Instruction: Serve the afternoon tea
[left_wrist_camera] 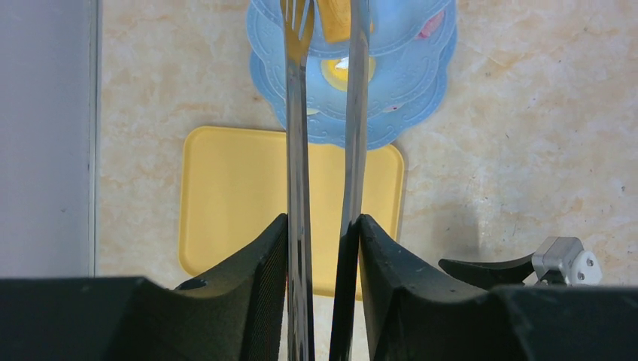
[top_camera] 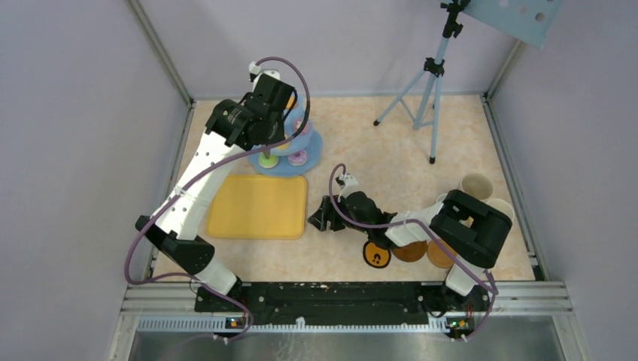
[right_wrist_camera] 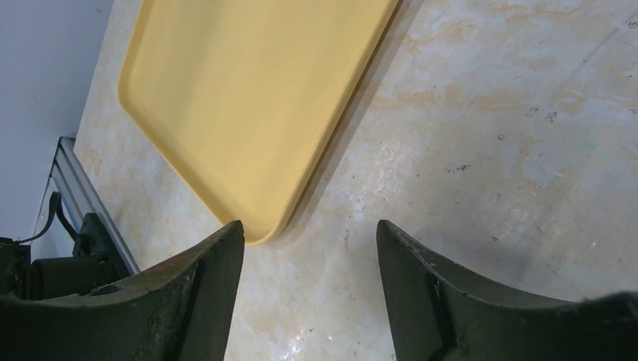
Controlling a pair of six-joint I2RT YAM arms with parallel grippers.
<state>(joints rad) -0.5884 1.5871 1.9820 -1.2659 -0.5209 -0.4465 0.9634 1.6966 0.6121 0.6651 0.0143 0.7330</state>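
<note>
The light-blue three-tier stand (top_camera: 312,143) stands at the back, left of centre, with a green pastry (top_camera: 268,159) and a purple one (top_camera: 299,158) on its bottom tier. My left gripper (top_camera: 280,94) hovers over the stand, shut on the long metal tongs (left_wrist_camera: 297,150). The tong tips sit either side of an orange pastry (left_wrist_camera: 335,19) above the stand (left_wrist_camera: 406,83), near a yellow pastry (left_wrist_camera: 338,71). My right gripper (right_wrist_camera: 310,226) is open and empty, low over the table by the tray corner. Two mugs (top_camera: 476,186) and three round coasters (top_camera: 410,252) lie at the right.
The flat yellow tray (top_camera: 256,207) lies in front of the stand and holds nothing. A tripod (top_camera: 429,98) stands at the back right. Metal frame posts and grey walls close in the table on three sides.
</note>
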